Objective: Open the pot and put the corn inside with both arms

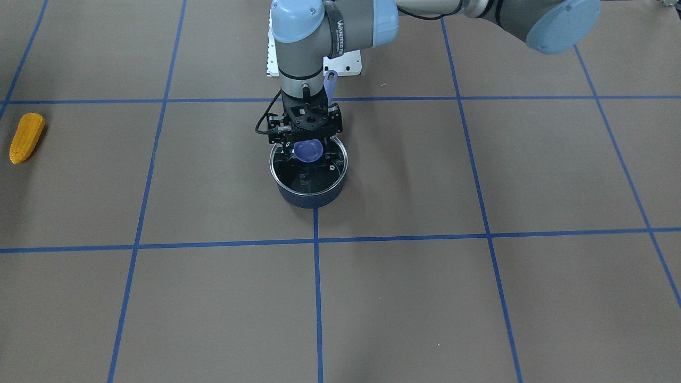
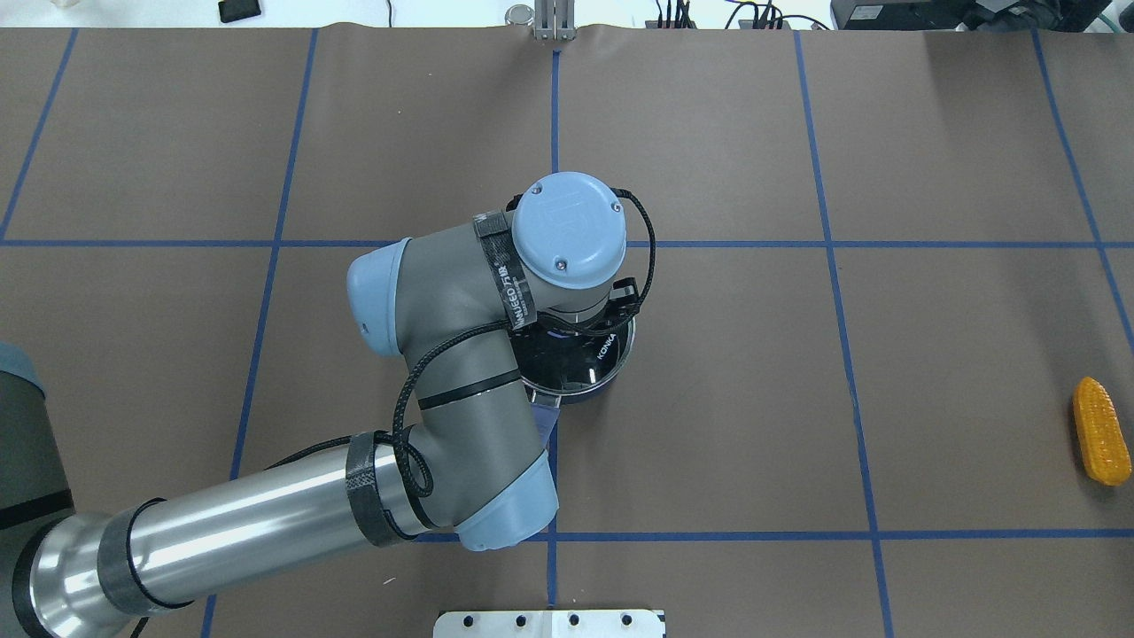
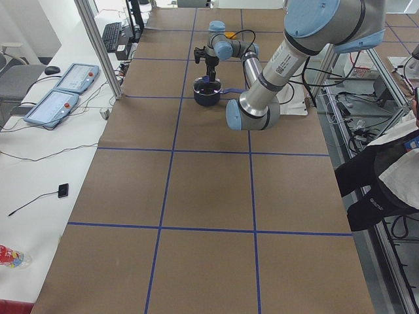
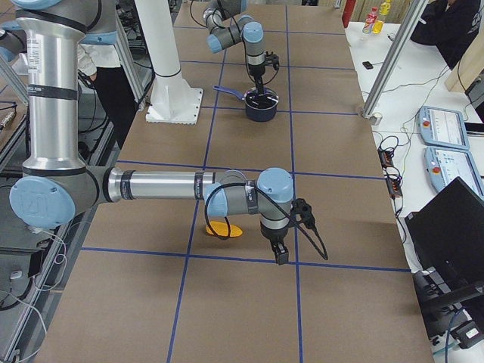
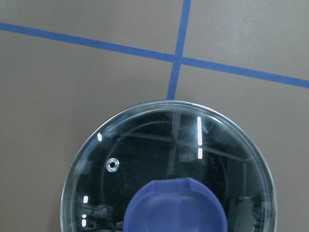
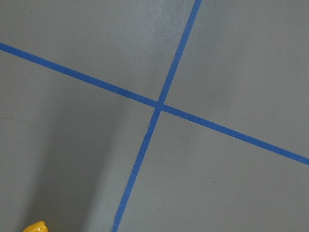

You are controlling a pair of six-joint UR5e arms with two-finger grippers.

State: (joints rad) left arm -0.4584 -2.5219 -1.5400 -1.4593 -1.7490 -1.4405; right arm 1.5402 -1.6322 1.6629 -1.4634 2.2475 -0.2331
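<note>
A dark blue pot (image 1: 310, 196) stands at the table's middle with its glass lid (image 5: 159, 150) on, blue knob (image 1: 308, 151) on top. My left gripper (image 1: 307, 144) hangs straight down over the lid, its jaws apart on either side of the knob. The wrist view shows the knob (image 5: 176, 205) close below. The yellow-orange corn (image 1: 26, 137) lies flat far off on the robot's right side; it also shows in the overhead view (image 2: 1101, 430). In the exterior right view my right gripper (image 4: 280, 254) points down just beside the corn (image 4: 224, 228); I cannot tell if it is open.
The pot's blue handle (image 1: 330, 85) sticks out toward the robot's base. A white base plate (image 2: 549, 624) sits at the table's near edge. Blue tape lines cross the brown table (image 1: 479, 298). A corn tip (image 6: 34, 227) shows in the right wrist view.
</note>
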